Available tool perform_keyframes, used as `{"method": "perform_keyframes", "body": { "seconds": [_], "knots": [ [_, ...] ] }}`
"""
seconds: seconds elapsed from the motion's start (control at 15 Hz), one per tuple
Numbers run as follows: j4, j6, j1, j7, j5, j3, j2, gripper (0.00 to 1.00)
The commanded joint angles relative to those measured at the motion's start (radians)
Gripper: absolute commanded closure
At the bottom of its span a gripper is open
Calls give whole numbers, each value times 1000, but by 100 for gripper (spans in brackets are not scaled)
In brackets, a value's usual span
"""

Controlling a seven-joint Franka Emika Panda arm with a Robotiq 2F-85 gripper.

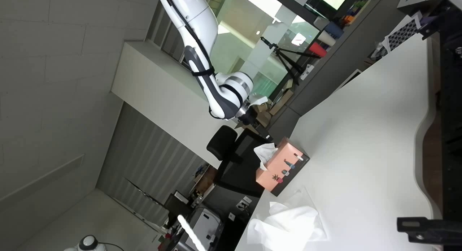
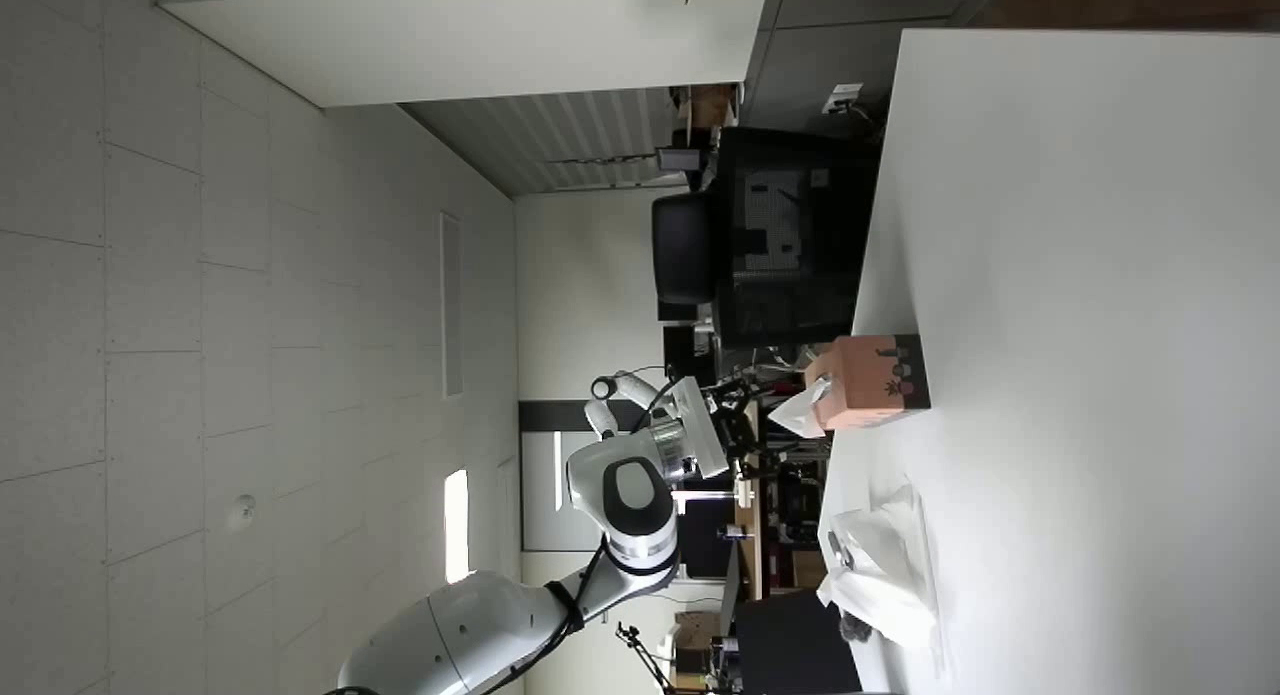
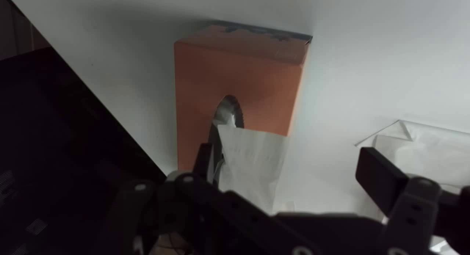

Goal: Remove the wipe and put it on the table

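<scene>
White wipe (image 3: pixel 253 163), long axis aslant, upward from box (image 3: pixel 235 75)

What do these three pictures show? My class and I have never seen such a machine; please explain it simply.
The machine is a robot arm with a two-fingered gripper at its end. Two pictures are taken from outside it and look turned sideways; the third is taken from its wrist, looking past the gripper. On the white table stands a salmon-pink box, with a white wipe poking from its top. Near it lies a crumpled white heap; what exactly, I can't tell. Nothing is held: the jaws stand apart, and the wipe is not yet pulled free.
</scene>
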Motion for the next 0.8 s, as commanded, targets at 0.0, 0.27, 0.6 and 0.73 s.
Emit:
{"method": "perform_keyframes", "body": {
  "seconds": [0.0, 0.27, 0.6, 0.73],
  "knots": [
    [23, 112, -49, 38, -21, 65, 48, 0],
    [36, 240, -54, 50, -74, 83, 108, 0],
    [43, 490, -19, 105, -189, 44, 186, 25],
    [49, 543, 2, 136, -224, 18, 211, 40]
  ]
}}
